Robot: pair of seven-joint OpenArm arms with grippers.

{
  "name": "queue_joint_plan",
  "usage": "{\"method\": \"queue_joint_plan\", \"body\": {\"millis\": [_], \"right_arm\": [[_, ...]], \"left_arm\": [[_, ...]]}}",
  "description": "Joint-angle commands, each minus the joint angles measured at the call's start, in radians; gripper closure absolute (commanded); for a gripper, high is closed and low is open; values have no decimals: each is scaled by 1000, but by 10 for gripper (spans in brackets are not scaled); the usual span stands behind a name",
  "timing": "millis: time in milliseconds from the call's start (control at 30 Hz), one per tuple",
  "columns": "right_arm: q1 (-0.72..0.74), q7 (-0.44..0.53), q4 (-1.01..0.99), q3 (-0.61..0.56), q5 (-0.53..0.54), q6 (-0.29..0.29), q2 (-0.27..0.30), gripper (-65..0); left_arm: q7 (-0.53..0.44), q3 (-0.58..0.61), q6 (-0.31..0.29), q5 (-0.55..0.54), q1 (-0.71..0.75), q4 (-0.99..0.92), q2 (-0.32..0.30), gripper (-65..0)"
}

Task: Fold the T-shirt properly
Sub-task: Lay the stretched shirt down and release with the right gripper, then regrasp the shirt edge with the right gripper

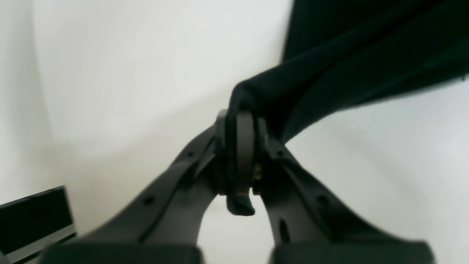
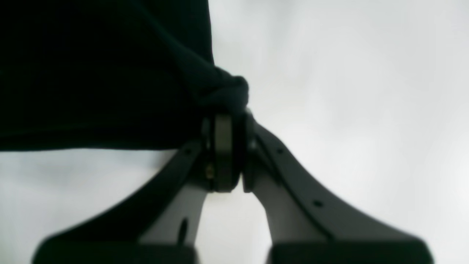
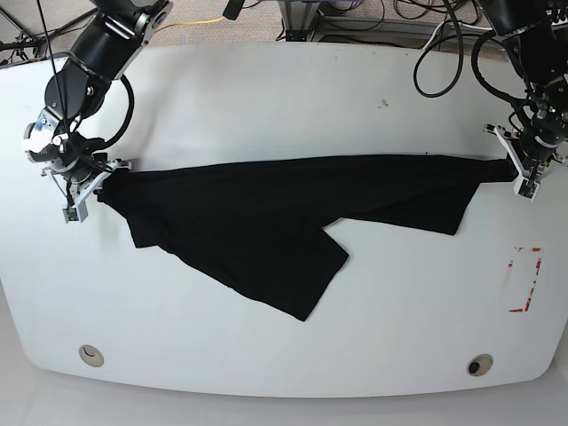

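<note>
Dark plastic fingers (image 1: 253,154) of the left gripper (image 1: 240,157) fill the wrist view, clamped tight on a bunched corner of the plain black short-sleeved fabric T-shirt (image 3: 266,222), a small tab of cloth poking out below. Right gripper (image 2: 227,154) likewise pinched on a knotted wad of the same fabric. From the base view, the garment is stretched taut between both arms across the white worktop (image 3: 284,98), upper edge nearly straight, lower part sagging in an uneven point toward the near side.
</note>
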Motion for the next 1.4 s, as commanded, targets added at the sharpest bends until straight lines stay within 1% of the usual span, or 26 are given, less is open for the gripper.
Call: {"method": "queue_joint_plan", "body": {"millis": [0,33,133,200,267,333,400,467,567,667,800,1033,1133,1233,1367], "right_arm": [[1,-6,25,31,6,-5,19,-54],[-5,-19,25,48,6,-5,17,-86],[-13,-54,25,65,6,-5,14,-208],[-25,-86,42,75,17,-5,3,-325],[-30,-106,86,88,49,-5,-1,-401],[-31,-131,138,81,101,-5,-3,-469],[-30,-157,172,58,144,-5,-3,-504],[-22,-184,188,19,186,-5,3,-507],[22,-187,180,-69,218,-5,5,-507],[79,-187,131,-196,196,-5,5,-507],[177,-169,3,-304,187,-5,-3,-507],[337,-6,-317,-449,186,-5,-4,-507],[404,95,-478,-511,186,-5,3,-507],[449,172,-592,-555,186,-5,6,-507],[476,235,-682,-623,186,-5,17,-507]], "left_arm": [[-8,-36,10,7,22,14,-24,0],[-8,-42,10,7,29,14,-24,0],[-8,-44,10,8,38,11,-24,0],[-8,-44,10,7,56,11,-21,0],[-10,-44,10,5,62,11,-21,0],[-10,-42,10,5,62,11,-21,0],[-10,-42,10,5,64,14,-10,0],[-10,-45,10,8,65,17,4,0],[-10,-45,10,8,76,14,4,0],[-10,-42,10,8,79,17,5,0],[-10,-42,10,8,93,16,7,0],[-10,-41,10,8,98,16,7,0],[-10,-41,10,8,98,14,7,0],[-10,-41,10,8,99,16,7,0],[-10,-41,10,8,99,16,7,0]]}}
